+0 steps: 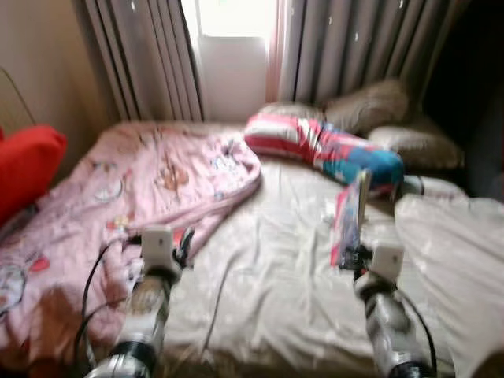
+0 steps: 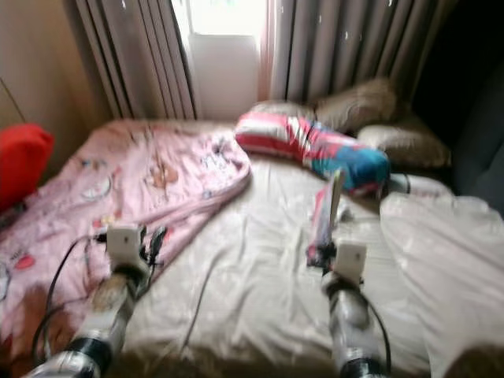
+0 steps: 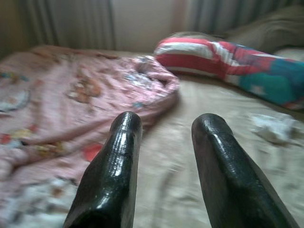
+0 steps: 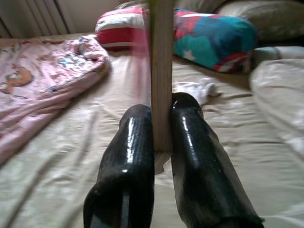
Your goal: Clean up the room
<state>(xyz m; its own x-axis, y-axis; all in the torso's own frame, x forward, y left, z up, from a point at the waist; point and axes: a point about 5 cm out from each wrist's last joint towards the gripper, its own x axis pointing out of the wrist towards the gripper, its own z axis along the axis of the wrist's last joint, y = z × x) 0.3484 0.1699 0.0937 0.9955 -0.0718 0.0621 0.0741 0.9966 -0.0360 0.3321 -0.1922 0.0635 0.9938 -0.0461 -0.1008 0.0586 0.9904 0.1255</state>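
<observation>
Fingers [image 4: 142, 142] of your right gripper [image 4: 161, 121] are pressed against both faces of a thin flat book [image 4: 161, 71], which stands upright on its edge between them, above the bed [image 1: 268, 268]. From the head you see the book [image 1: 352, 216] as a tall, narrow thing with a pink and red cover, held up over the middle of the cream sheet, near the striped pillow [image 1: 323, 146]. Your left gripper [image 3: 164, 130] hangs over the sheet just at the edge of the pink blanket [image 1: 118, 197], its fingers [image 3: 118, 156] spread apart with nothing between them. You have open sheet between the two arms and ahead of them up to the pillow. On your left the blanket covers that side of the bed, and a red cushion [image 1: 27, 165] sits past the bed's edge by the wall. On your right a white duvet [image 1: 457, 244] lies bunched along the bed's side. Two beige pillows [image 1: 370, 106] and grey curtains [image 1: 346, 47] close off the far end, with a bright window [image 1: 232, 31] between the curtains. Your right wrist view gives you the book's plain tan edge and a small crumpled white thing [image 4: 197, 89] on the sheet just beyond it, before the pillow. Your left wrist view shows that same white thing [image 3: 273, 128] well off to the side of the open fingers. All views are somewhat blurred.
</observation>
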